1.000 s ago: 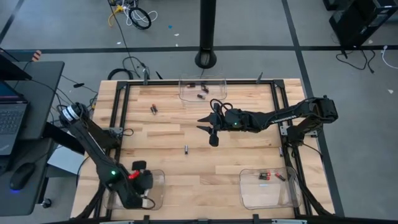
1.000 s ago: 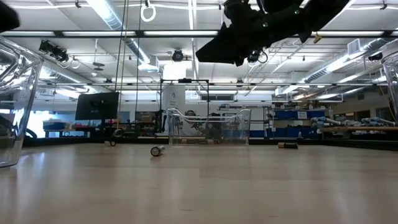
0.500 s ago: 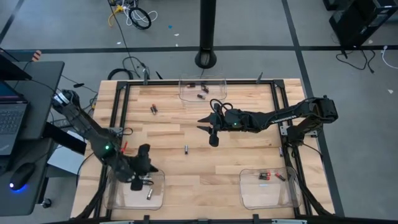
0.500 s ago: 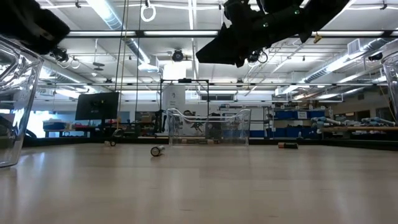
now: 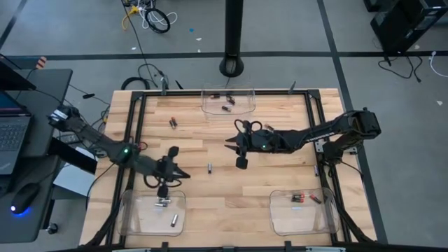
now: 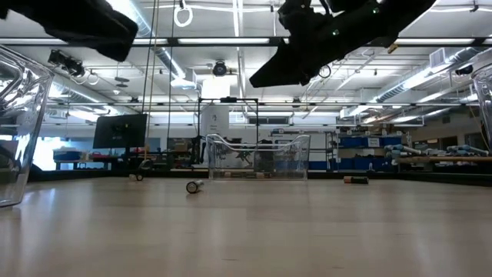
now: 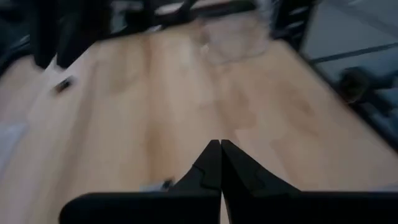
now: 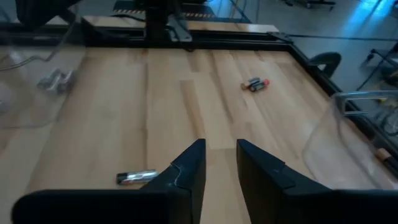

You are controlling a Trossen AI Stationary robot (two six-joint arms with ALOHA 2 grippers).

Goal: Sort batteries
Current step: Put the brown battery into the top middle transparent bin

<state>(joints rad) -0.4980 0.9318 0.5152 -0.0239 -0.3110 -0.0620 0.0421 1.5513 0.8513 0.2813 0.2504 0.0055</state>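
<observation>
Batteries [image 5: 166, 203] in left bin visible overhead and in right wrist view; left tool [image 7: 220, 163] pinched empty, right tool [image 8: 220, 163] slightly apart.

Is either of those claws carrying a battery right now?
No. The left claw is shut with nothing between its fingers, and the right claw is open and empty above the table.

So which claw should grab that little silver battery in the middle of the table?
Probably the right claw. It hangs open close to the silver battery, which shows just ahead of its fingers in the right wrist view. The left claw is near too, but its fingers are pressed shut, so it would have to open first.
</observation>
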